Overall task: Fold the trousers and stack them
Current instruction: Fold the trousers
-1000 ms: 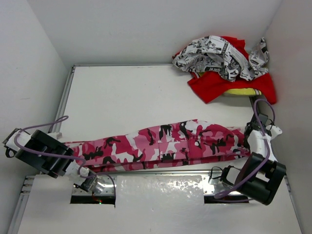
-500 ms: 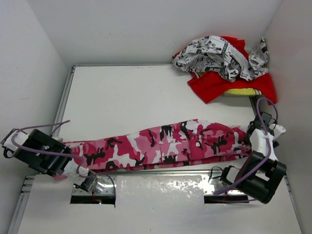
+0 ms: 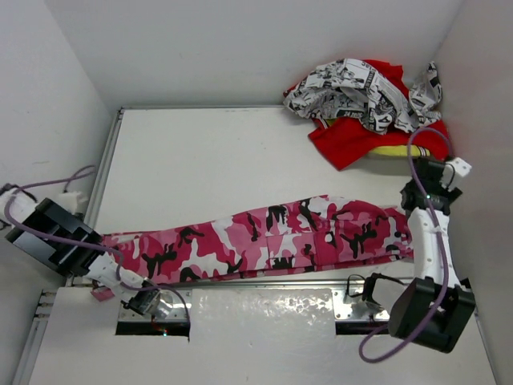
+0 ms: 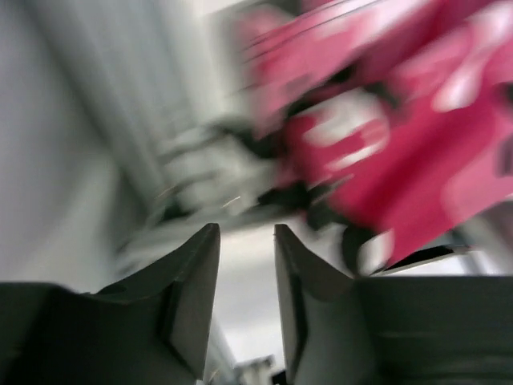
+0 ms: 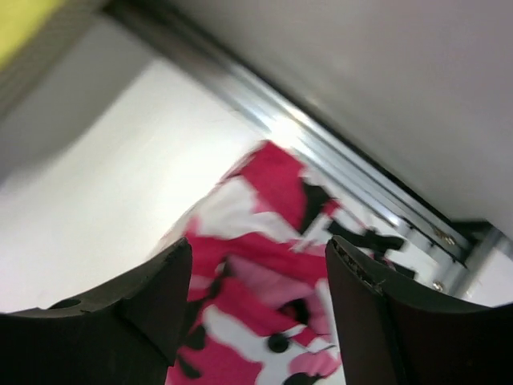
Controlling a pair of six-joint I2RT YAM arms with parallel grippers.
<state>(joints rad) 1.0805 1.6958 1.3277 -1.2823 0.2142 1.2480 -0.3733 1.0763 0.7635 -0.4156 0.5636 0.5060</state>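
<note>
The pink camouflage trousers (image 3: 264,237) lie stretched out flat along the table's near edge, the leg ends at the left and the waist at the right. My left gripper (image 4: 246,228) is off the leg ends at the far left, its jaws apart by a narrow gap with nothing between them; blurred trousers (image 4: 417,144) fill the upper right of that view. My right gripper (image 3: 422,200) hangs above the waist end. Its jaws (image 5: 258,245) stand wide open over the trousers (image 5: 264,281), which show a black button, without touching the cloth.
A heap of black-and-white printed cloth (image 3: 361,92) on red cloth (image 3: 353,144) and something yellow (image 3: 393,150) fills the back right corner. White walls close in the left, back and right. A metal rail (image 3: 240,281) runs along the table's near edge.
Both grippers were shut on the ends of the trousers and have opened and let go. The right gripper has lifted and moved back; the left arm has pulled away to the left.
</note>
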